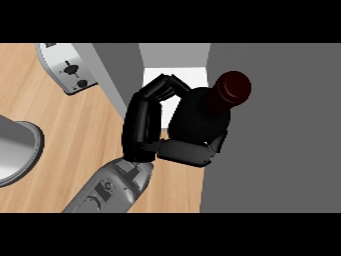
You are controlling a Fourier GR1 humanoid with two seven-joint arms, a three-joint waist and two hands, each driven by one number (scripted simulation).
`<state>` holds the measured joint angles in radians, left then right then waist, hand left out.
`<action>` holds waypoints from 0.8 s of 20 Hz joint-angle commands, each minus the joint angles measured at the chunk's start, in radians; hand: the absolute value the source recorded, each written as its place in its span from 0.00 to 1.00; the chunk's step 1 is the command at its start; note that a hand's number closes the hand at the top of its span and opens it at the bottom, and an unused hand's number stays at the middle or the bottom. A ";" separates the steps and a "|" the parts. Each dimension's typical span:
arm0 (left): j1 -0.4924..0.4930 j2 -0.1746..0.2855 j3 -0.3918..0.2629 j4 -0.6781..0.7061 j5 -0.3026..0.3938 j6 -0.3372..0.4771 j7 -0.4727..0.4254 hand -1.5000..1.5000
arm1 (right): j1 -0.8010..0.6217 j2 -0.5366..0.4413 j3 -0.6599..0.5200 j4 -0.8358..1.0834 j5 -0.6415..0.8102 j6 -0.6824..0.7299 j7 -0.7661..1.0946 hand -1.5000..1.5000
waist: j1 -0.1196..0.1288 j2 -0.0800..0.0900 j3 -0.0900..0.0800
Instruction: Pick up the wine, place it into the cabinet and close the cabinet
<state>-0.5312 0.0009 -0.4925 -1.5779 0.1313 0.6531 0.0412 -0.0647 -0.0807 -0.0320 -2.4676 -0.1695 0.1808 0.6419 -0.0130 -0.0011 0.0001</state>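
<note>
Forearm (110, 187), grey, enters low and left of centre. Left hand (140, 122): fingers and thumb curled round the wine bottle (202, 117). Bottle's dark red cap (232, 86) faces up; it sits where the wooden counter (77, 125) meets the grey cabinet (284, 130).

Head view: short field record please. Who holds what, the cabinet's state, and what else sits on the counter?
holding hand: left hand, fingers curled round the wine bottle
bottle: dark, red cap up, in front of the cabinet opening
cabinet: open, white inside shows
right hand: not in view
counter: toaster at far left, grey metal vessel at left edge
</note>
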 commanded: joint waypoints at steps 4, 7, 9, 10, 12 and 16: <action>-0.047 -0.001 0.029 0.096 0.074 0.031 -0.047 1.00 | 0.030 0.029 0.036 -0.111 -0.054 -0.015 0.023 0.00 | 0.000 0.000 0.000; -0.050 -0.001 0.023 0.148 0.157 0.027 -0.141 1.00 | 0.030 0.036 0.059 -0.110 -0.034 -0.015 0.021 0.00 | -0.004 0.001 0.000; -0.023 -0.001 -0.003 0.165 0.175 0.042 -0.186 1.00 | 0.042 0.038 0.091 -0.147 -0.015 -0.032 0.068 0.00 | -0.004 0.001 -0.001; 0.007 -0.001 0.000 0.154 0.199 0.044 -0.236 1.00 | -0.028 0.015 0.021 -0.115 -0.061 -0.046 0.068 0.00 | -0.003 0.001 -0.001; -0.021 -0.001 0.003 0.243 0.270 0.036 -0.307 1.00 | 0.015 0.005 0.023 -0.142 -0.087 -0.025 0.076 0.00 | -0.012 0.003 -0.001; -0.046 -0.001 -0.020 0.265 0.190 0.066 -0.247 1.00 | -0.063 0.010 0.029 -0.089 -0.046 -0.068 0.101 0.00 | 0.002 0.001 -0.001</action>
<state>-0.5603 0.0002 -0.5128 -1.3768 0.3181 0.7182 -0.1768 -0.1090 -0.0708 -0.0022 -2.4416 -0.1627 0.1535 0.6544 -0.0141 -0.0002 -0.0001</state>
